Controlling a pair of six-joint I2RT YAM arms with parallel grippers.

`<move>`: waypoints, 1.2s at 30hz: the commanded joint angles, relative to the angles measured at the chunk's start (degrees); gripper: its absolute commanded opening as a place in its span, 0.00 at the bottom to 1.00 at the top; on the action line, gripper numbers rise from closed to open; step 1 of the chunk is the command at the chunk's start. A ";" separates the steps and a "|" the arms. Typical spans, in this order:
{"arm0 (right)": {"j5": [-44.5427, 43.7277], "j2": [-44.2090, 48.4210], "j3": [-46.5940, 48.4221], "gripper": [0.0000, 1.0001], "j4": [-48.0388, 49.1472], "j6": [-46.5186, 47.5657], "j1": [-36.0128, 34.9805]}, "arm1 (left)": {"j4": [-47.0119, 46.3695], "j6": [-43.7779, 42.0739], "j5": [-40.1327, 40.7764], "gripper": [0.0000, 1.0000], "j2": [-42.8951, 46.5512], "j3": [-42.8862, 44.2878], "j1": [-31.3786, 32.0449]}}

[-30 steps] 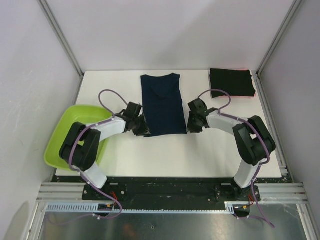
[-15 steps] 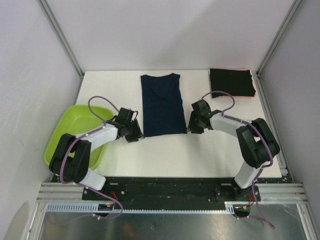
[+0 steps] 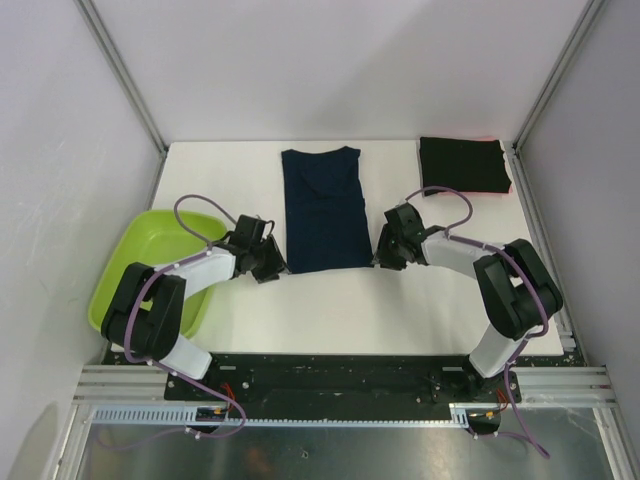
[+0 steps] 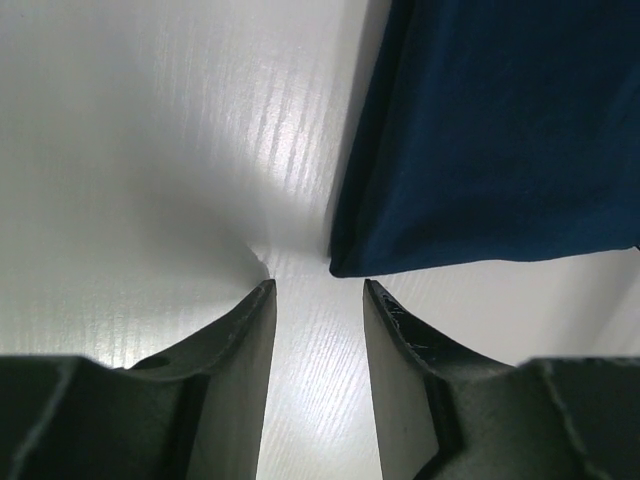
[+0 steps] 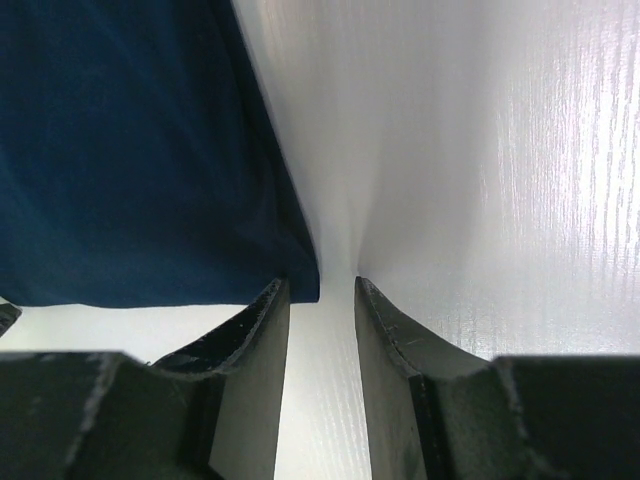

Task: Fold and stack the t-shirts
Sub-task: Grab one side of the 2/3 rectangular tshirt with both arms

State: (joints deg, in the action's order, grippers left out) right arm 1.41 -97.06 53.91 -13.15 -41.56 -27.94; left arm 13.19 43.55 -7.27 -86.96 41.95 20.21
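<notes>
The dark navy t-shirt point(image 3: 322, 208) lies as a long narrow folded strip in the middle of the white table. Its near left corner shows in the left wrist view point(image 4: 480, 150), its near right corner in the right wrist view point(image 5: 130, 160). My left gripper point(image 3: 272, 264) is open and empty just left of the near left corner point(image 4: 318, 290). My right gripper point(image 3: 384, 254) is open and empty at the near right corner point(image 5: 320, 285), on bare table. The folded black t-shirt point(image 3: 462, 164) lies at the back right, a red-pink edge beneath it.
A lime-green tub point(image 3: 130, 262) hangs at the table's left edge beside my left arm. The table point(image 3: 330, 310) is bare white between the arms. Grey walls and metal frame posts point(image 3: 122, 75) close in the back and sides.
My left gripper drew back left off the navy shirt's near left corner and let it go. My right gripper eased slightly off the near right corner. The shirt lies still.
</notes>
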 commanded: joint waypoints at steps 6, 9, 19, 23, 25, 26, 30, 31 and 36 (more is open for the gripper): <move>-0.80 3.16 -0.99 0.38 3.90 -1.86 0.11 | -3.13 2.30 -0.80 0.45 -1.47 -0.05 -0.25; -0.78 2.62 -1.04 0.38 4.19 -2.07 0.16 | -3.07 3.40 -0.17 0.44 -2.09 0.26 -0.21; -0.79 2.75 -1.26 0.38 4.43 -2.19 0.26 | -2.83 6.24 3.54 0.38 -3.76 0.13 2.23; -0.71 2.58 -1.26 0.38 4.33 -2.10 0.26 | -2.74 7.77 4.87 0.34 -5.13 0.03 3.67; -0.82 2.60 -1.26 0.38 4.07 -1.94 0.26 | -2.76 8.33 5.39 0.31 -5.41 -0.08 4.11; -0.85 2.63 -1.31 0.38 3.95 -1.85 0.26 | -2.79 8.58 5.72 0.29 -5.41 -0.14 4.34; -0.97 2.87 -1.65 0.37 3.91 -1.63 0.30 | -2.44 9.34 6.87 0.13 -4.29 -0.77 4.73; -1.01 2.94 -1.81 0.37 3.87 -1.57 0.28 | -2.15 9.40 6.98 0.08 -3.54 -0.97 4.74; -1.14 4.12 -3.09 0.37 3.36 -1.20 -0.05 | 1.40 8.33 9.61 0.00 1.34 -1.88 4.78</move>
State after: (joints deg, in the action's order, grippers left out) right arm 1.37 -96.05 51.94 -10.37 -43.05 -27.88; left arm 8.47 52.66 -1.96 -89.54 41.87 24.64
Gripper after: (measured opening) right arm 0.374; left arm 0.019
